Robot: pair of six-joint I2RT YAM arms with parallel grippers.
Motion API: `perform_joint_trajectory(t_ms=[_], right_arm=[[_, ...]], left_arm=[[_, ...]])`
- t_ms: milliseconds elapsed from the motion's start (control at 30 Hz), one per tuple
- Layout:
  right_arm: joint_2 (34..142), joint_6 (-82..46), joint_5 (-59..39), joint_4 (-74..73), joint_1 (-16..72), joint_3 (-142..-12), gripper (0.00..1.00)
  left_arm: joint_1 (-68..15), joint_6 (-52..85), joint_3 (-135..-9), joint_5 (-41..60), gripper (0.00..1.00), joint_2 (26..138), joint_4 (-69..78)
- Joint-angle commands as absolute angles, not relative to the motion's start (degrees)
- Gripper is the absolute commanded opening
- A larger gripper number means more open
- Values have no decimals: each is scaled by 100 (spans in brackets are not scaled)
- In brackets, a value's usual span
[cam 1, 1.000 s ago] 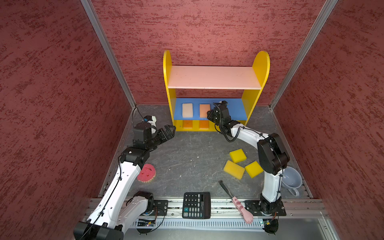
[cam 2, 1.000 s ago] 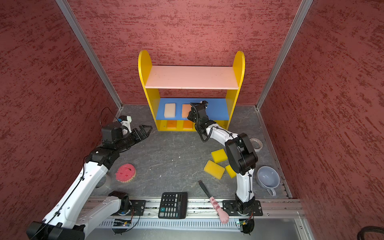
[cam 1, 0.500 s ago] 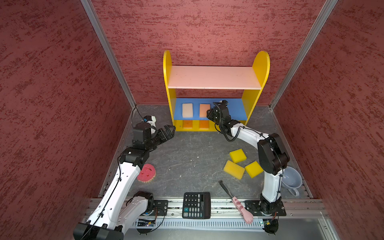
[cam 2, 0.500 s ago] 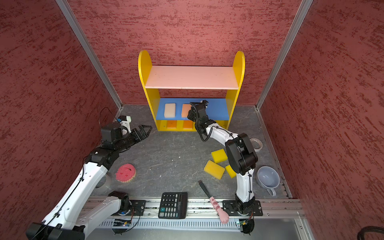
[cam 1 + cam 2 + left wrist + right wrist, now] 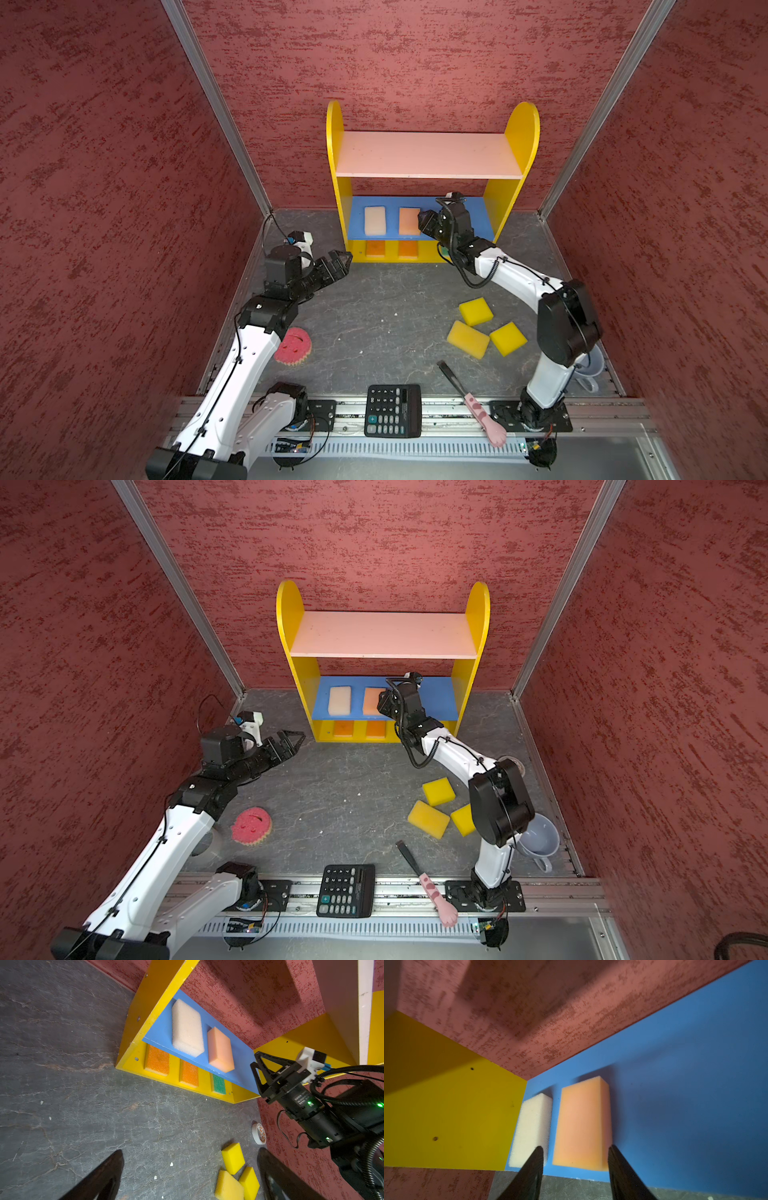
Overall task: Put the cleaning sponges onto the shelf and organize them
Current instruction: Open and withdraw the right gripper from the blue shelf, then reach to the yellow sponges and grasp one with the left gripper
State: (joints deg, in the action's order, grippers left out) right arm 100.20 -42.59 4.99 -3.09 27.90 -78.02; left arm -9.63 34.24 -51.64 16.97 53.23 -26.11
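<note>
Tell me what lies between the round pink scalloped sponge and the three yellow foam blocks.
Only bare grey floor with tiny specks lies between pink sponge and yellow blocks, seen in both top views.

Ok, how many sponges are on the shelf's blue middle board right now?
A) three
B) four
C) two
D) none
C: only a cream-white sponge and a peach sponge lie side by side on the blue board.

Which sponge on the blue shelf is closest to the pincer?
The peach sponge: the right pincer is just off its right side, while the cream-white sponge lies further left.
</note>
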Motion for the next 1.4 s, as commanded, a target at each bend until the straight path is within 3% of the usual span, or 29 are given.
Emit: perform_joint_trajectory(t_ms=[0,367,567,833,1100,1267,1367], right_arm=[[9454,-3949,323,-123,2777,-7234,51],[7474,-3563,240,438,2752,-5024,52],[6495,-3387,721,600,2676,-4132,59],[6040,-2992,1023,1149,2611,-3824,60],[5988,-3018,1053,1198,2423,-3409,59],[5929,-3054,925,1141,2219,-3292,59],[5856,-2991,892,1160,2065,-3285,59]], left_arm=[[-1067,3511,-5209,1883,99,5447,-2558],[-2981,3817,-5162,1282,100,6609,-2225],[-3856,4295,-5265,881,99,7320,-1955],[-4857,4705,-5610,549,89,8529,-1402],[-5436,4962,-6439,919,88,9862,-1065],[-5538,4823,-6964,1256,69,10525,-1217],[-5555,4766,-7095,1352,64,10740,-1265]])
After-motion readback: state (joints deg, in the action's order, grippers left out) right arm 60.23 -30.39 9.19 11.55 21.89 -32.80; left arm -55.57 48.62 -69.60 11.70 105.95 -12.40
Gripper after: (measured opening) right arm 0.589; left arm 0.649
